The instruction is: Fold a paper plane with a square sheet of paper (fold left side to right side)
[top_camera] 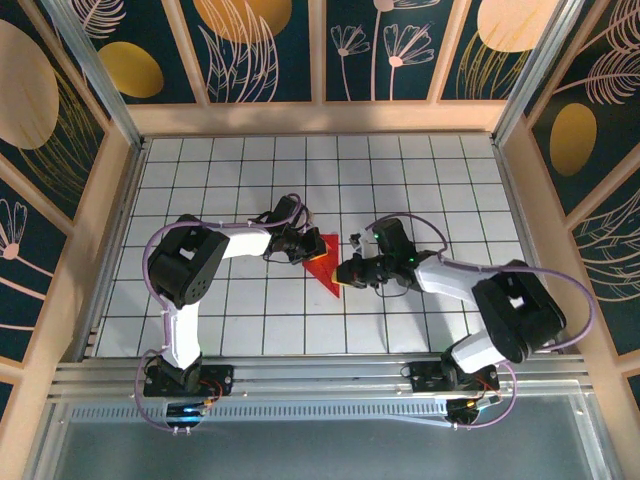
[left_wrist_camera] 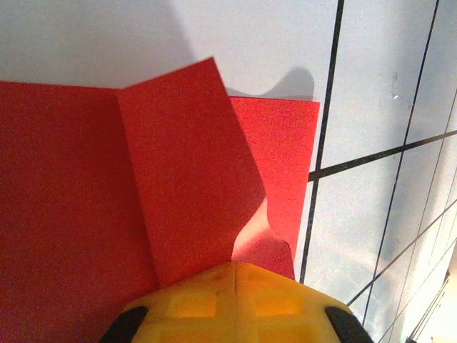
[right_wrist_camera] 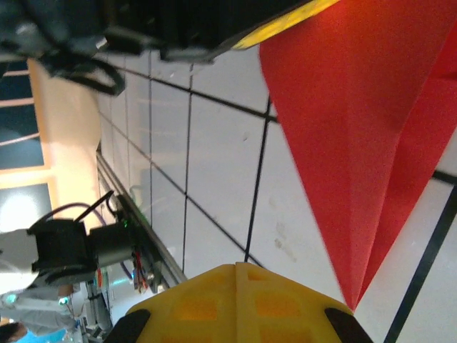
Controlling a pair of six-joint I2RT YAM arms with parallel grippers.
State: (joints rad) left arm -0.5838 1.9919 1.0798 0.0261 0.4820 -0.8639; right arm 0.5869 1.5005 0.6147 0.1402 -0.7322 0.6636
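From above, the sheet of paper (top_camera: pixel 322 262) reads as a small red wedge on the white gridded table (top_camera: pixel 250 180). It is wide at its far side and narrows to a point at its near side. The left hand (top_camera: pixel 300 247) sits at its left edge and the right hand (top_camera: pixel 350 271) is just beside its right edge, close to the point. The left wrist camera adds what that view cannot: a flap of the paper (left_wrist_camera: pixel 186 179) is folded over onto a flat layer. A crease runs away from the hand, and the nearest edge curls up against the yellow finger (left_wrist_camera: pixel 235 300). The right wrist camera shows the paper (right_wrist_camera: pixel 357 107) tapering to a sharp tip just right of that hand's yellow finger (right_wrist_camera: pixel 235 304), with a long crease down it. The dark body of the left hand (right_wrist_camera: pixel 200 21) lies straight ahead, beyond the paper. Both arms reach in from the near edge of the table with elbows bent outward and forearms angled toward each other, low over the table. I cannot tell whether the left hand pinches the curled edge or only touches it; the right hand is closed, but whether it grips the paper is equally unclear. Wooden-framed walls (top_camera: pixel 320 118) with leaf patterns surround the table.
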